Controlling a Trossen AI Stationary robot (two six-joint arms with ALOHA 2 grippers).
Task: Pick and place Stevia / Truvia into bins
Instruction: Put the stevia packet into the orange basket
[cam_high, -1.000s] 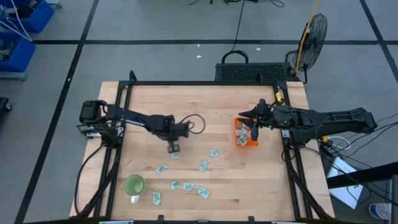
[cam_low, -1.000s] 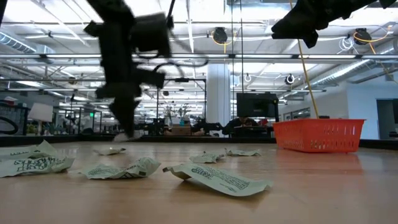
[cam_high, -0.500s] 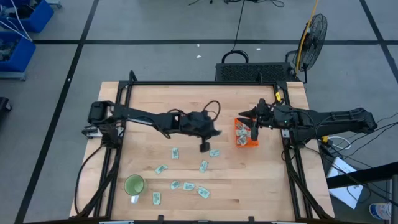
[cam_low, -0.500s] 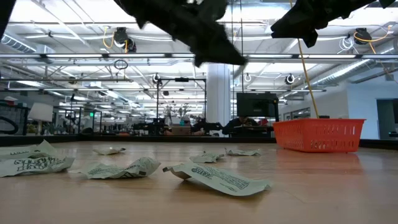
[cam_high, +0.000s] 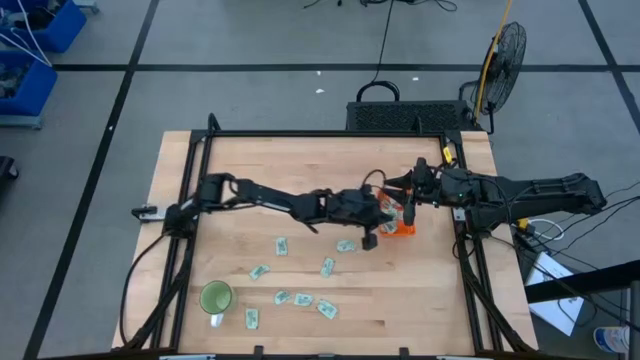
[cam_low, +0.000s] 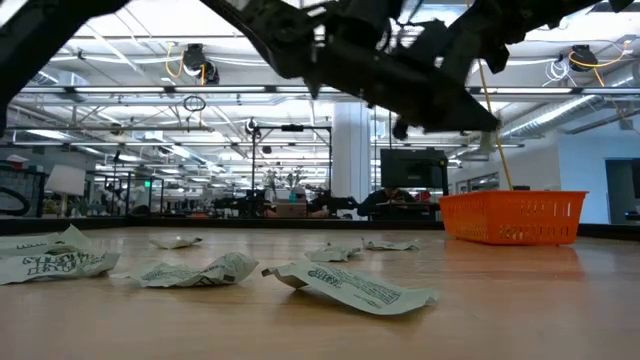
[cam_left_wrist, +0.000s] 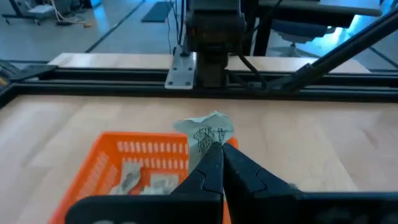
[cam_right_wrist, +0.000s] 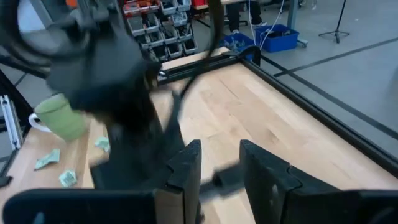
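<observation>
My left gripper (cam_high: 372, 234) (cam_left_wrist: 219, 157) reaches across the table and hangs by the left near side of the orange tray (cam_high: 403, 228) (cam_low: 512, 216) (cam_left_wrist: 115, 163). It is shut on one pale green and white sachet (cam_left_wrist: 205, 129). A few sachets lie in the tray (cam_left_wrist: 144, 180). Several more lie flat or crumpled on the wood (cam_high: 345, 245) (cam_high: 282, 246) (cam_low: 350, 285). My right gripper (cam_high: 405, 200) (cam_right_wrist: 217, 163) waits open above the tray's far side, empty. My left gripper pinches the crumpled sachet by its lower edge (cam_left_wrist: 209, 142) between its two shut fingers, at their free ends. The fingers come from the table's left. The sachet sticks out beyond the fingertips, lifted clear above the tray's rim.
A round green cup (cam_high: 216, 298) (cam_right_wrist: 59, 118) stands near the table's left near corner, with sachets around it (cam_high: 251, 318). A black frame rail (cam_left_wrist: 261, 87) runs along the table's edges. Bare wood lies on the far half of the table (cam_high: 300, 160).
My left gripper has risen from table height near the table's middle and swept toward the right edge, over to the orange tray, carrying a sachet. The sachets lying on the table have not moved.
</observation>
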